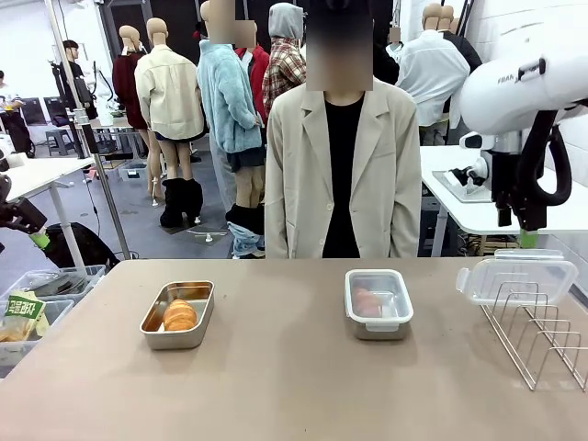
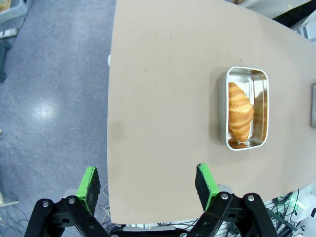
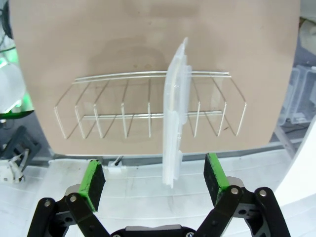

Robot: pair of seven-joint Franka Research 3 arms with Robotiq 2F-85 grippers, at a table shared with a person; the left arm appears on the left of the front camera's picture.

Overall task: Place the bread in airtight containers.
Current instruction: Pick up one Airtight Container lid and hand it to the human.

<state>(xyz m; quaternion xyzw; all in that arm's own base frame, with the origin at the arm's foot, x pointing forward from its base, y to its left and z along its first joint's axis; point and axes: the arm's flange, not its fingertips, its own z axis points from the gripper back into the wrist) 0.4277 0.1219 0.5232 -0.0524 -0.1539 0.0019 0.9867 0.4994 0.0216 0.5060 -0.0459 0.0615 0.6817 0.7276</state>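
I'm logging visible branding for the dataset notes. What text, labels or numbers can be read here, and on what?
"FRAN": partial dark lettering on the white arm housing at upper right of the front view; the rest is cut off.
Green packet in the bin at far left: it carries print, too small to read.
Nothing readable on either container, the lid or the wire rack.

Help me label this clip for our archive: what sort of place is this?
Probably a robotics lab or data-collection workspace, not a kitchen: a white robot arm hangs over a plain tan table, another robot arm stands at a white table behind, and plastic storage bins sit on the grey floor.
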